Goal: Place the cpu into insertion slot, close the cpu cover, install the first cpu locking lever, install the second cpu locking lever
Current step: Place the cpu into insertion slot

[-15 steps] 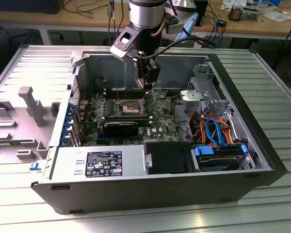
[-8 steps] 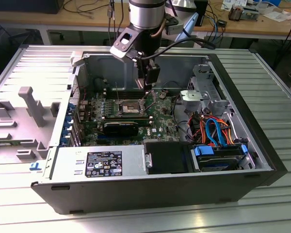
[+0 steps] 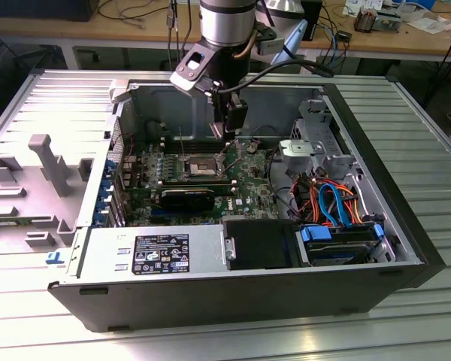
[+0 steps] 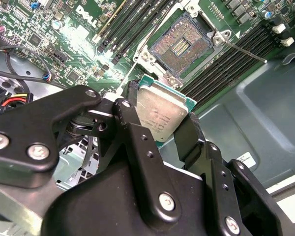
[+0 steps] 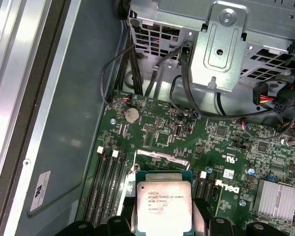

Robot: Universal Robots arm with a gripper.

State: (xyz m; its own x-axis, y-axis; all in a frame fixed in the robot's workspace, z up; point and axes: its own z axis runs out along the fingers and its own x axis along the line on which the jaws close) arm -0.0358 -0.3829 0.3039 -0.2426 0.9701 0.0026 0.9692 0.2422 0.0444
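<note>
My gripper [image 4: 160, 118] is shut on the cpu [image 4: 163, 112], a flat square chip with a silver-grey top, held by two opposite edges between the black fingers [image 4: 132, 129]. The cpu [image 5: 163, 206] hangs above the green board, apart from it. The insertion slot [image 4: 179, 45] lies open with its dark pin field bare, just beyond the chip. In the exterior view the gripper [image 3: 235, 139] hovers a little to the right of the insertion slot [image 3: 203, 164]. A shiny silver plate [image 5: 162, 160], seemingly the raised cpu cover, shows just past the chip. A thin locking lever [image 4: 243, 50] sticks out beside the slot.
Long black memory slots [image 4: 226, 66] flank the socket on both sides. A silver drive cage [image 5: 221, 49] with black cables [image 5: 137, 64] rises at one end of the board. The case walls [image 3: 135, 101], power supply [image 3: 158, 254] and blue-orange cables [image 3: 334, 199] surround the board.
</note>
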